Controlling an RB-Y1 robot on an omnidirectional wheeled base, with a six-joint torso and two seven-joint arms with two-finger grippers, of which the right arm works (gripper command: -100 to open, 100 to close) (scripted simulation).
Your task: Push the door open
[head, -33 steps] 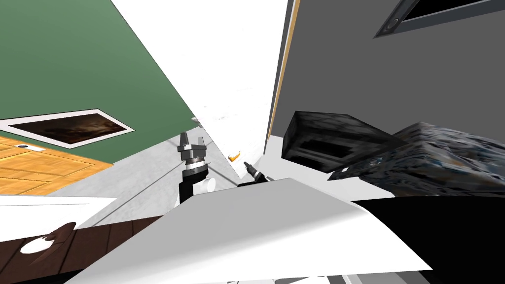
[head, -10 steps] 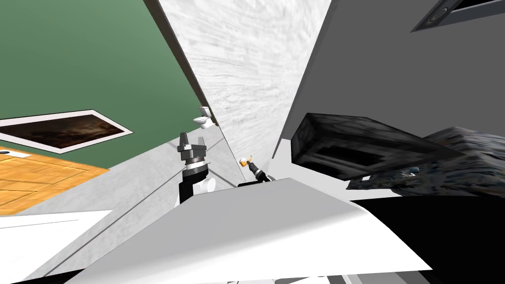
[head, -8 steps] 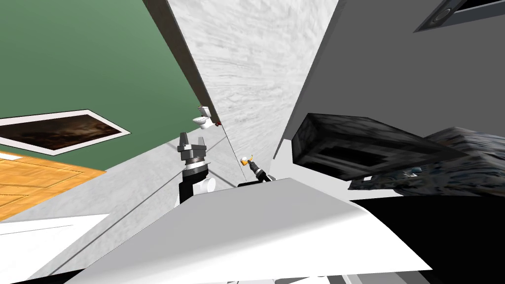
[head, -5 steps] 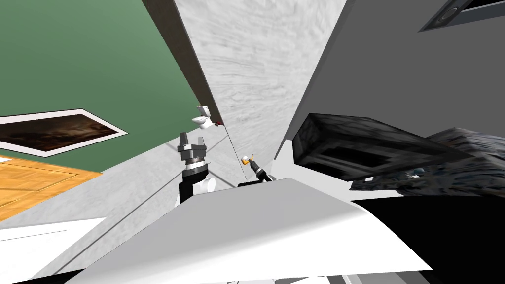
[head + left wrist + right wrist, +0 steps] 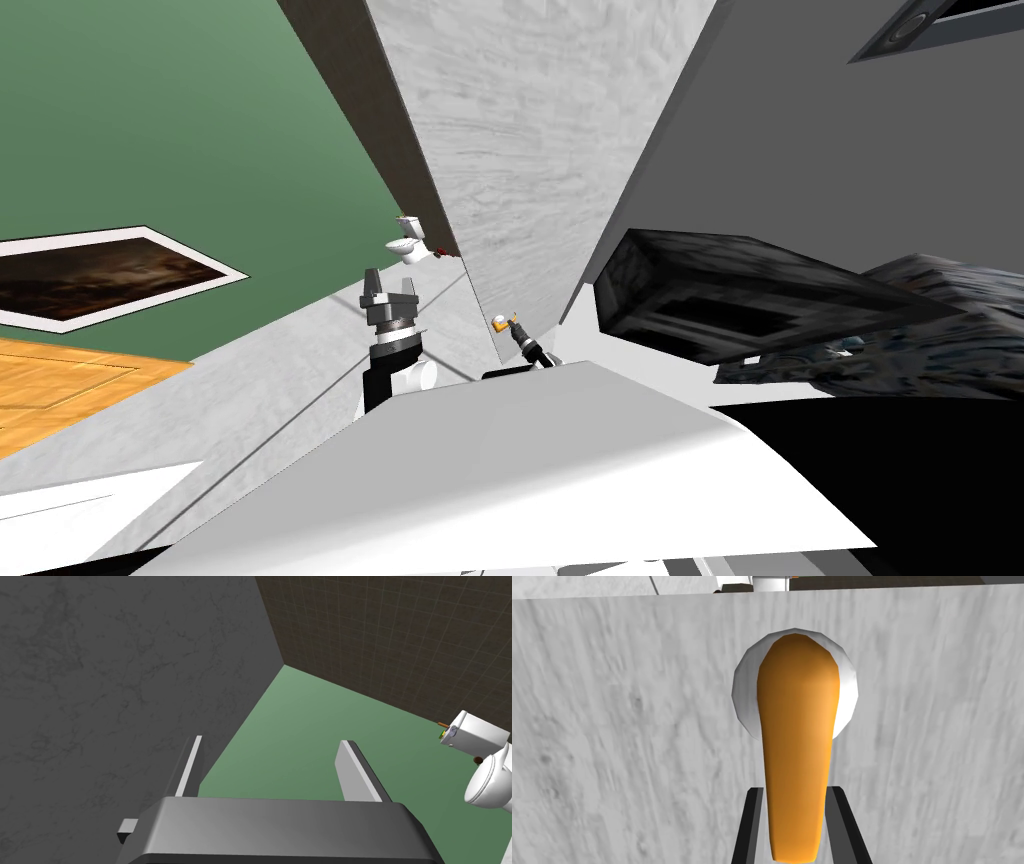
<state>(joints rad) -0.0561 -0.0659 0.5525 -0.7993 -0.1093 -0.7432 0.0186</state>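
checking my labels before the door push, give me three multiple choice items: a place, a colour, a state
1. Where is the toilet? a) on a table b) past the door's edge c) between the left fingers
2. Colour of the handle? a) orange b) green c) black
3. The left gripper is? a) shut on a cup b) shut on the handle c) open
Answers: 1 b, head view shows it beyond the door's edge; 2 a, it is orange; 3 c, its fingers stand apart, nothing between.
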